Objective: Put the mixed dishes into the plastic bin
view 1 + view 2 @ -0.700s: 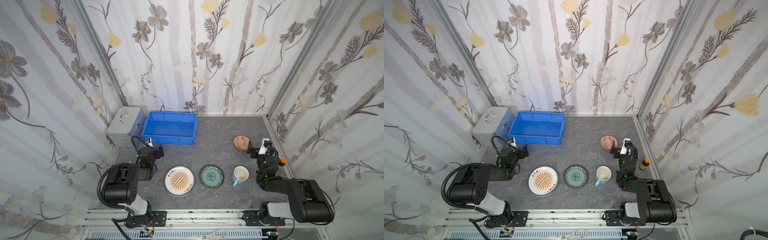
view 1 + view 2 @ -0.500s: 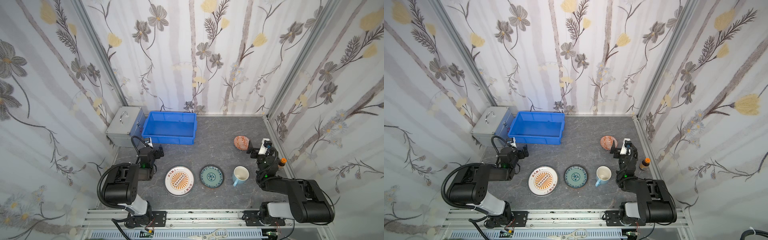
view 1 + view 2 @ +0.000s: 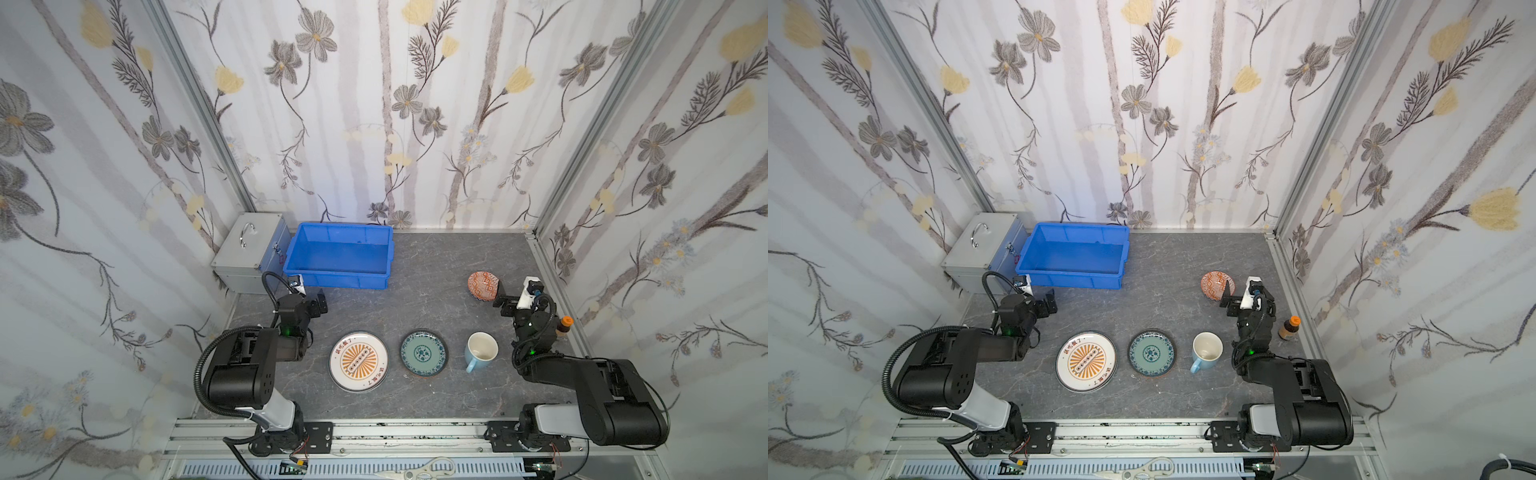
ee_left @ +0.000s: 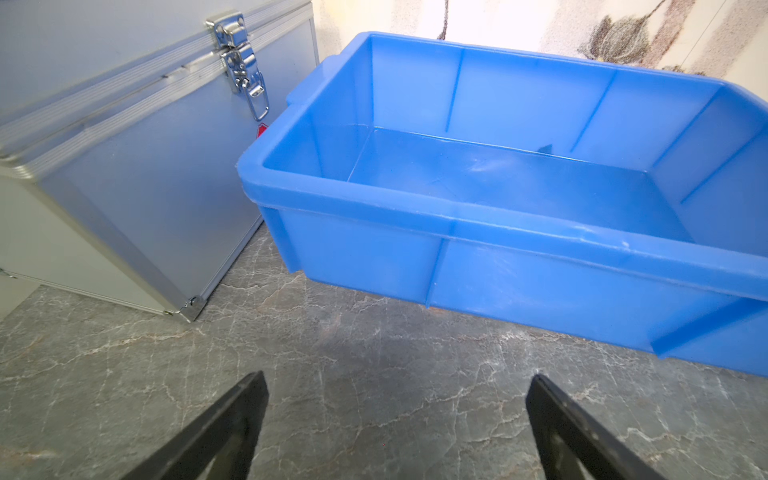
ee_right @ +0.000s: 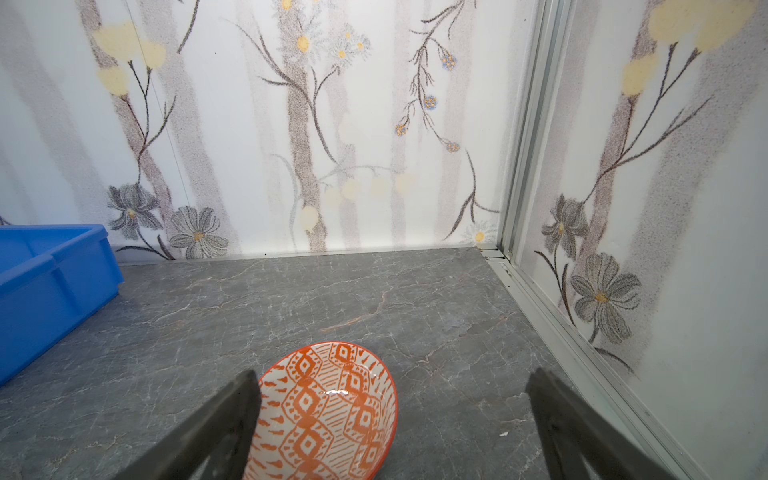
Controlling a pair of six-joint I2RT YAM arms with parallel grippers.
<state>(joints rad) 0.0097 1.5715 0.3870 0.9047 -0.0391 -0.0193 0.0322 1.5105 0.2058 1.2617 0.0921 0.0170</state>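
Right pincer wide open at the orange-patterned bowl

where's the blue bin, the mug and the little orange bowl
blue bin (image 3: 336,280), in a top view, on its near outer wall
mug (image 3: 482,352), in a top view, on the pale inside of its open mouth
orange bowl (image 5: 332,411), in the right wrist view, on its patterned surface

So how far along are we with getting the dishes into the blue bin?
Nothing done: the blue bin is empty. Nothing in hand: left pincer and right pincer are open, the right one at the orange bowl. Left to move, all on the table: that bowl, the sunburst plate, the teal plate and the blue mug.
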